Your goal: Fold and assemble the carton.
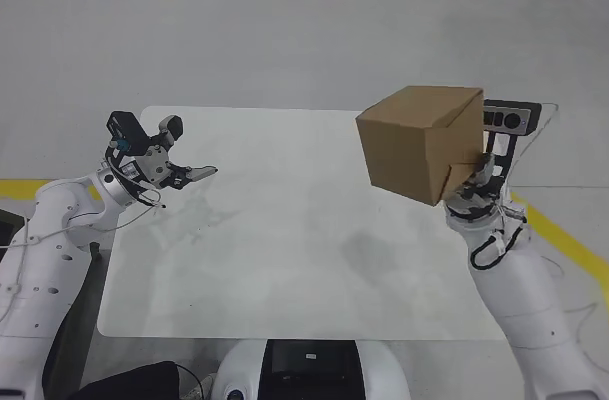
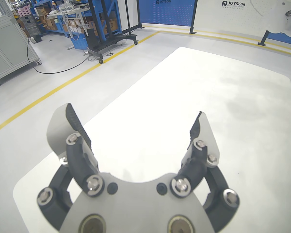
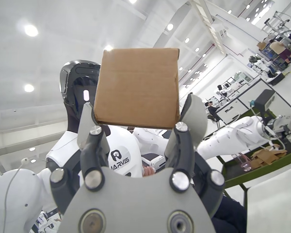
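A brown cardboard carton, folded into a closed cube, is held up in the air above the far right corner of the white table. My right gripper is shut on it from below, at its right lower edge. In the right wrist view the carton sits between the two fingers of that gripper, its flat face turned to the camera. My left gripper hovers over the table's far left part, open and holding nothing. The left wrist view shows this gripper spread wide above the bare tabletop.
The table has rounded corners and grey floor all around it. Yellow floor tape runs past the right side and another strip past the left. Shelving and a monitor stand are far off beyond the table.
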Robot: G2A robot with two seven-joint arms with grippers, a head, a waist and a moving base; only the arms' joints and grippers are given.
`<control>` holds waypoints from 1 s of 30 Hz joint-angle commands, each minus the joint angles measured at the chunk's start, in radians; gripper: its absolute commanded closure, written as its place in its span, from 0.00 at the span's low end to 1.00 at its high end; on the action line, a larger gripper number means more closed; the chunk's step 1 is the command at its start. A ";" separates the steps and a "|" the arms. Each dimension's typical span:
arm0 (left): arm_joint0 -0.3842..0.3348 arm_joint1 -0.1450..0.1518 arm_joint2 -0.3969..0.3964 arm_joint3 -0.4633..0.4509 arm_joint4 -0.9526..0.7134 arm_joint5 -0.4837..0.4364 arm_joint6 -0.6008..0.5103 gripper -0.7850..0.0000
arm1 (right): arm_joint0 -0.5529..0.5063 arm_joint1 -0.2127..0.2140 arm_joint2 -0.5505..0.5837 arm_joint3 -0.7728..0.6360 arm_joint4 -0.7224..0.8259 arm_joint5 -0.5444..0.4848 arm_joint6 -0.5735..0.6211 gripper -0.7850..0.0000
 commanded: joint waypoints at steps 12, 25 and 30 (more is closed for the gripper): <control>0.000 0.000 0.000 0.000 0.000 0.000 0.000 0.00 | -0.064 0.006 0.065 -0.049 -0.515 -0.080 -0.135 1.00; 0.000 0.000 0.000 0.000 0.000 0.000 0.000 0.00 | -0.198 0.013 0.130 -0.108 -1.201 0.036 -0.397 1.00; 0.000 0.000 0.000 0.000 0.000 0.000 0.000 0.00 | -0.243 0.013 0.134 -0.129 -1.451 0.119 -0.515 1.00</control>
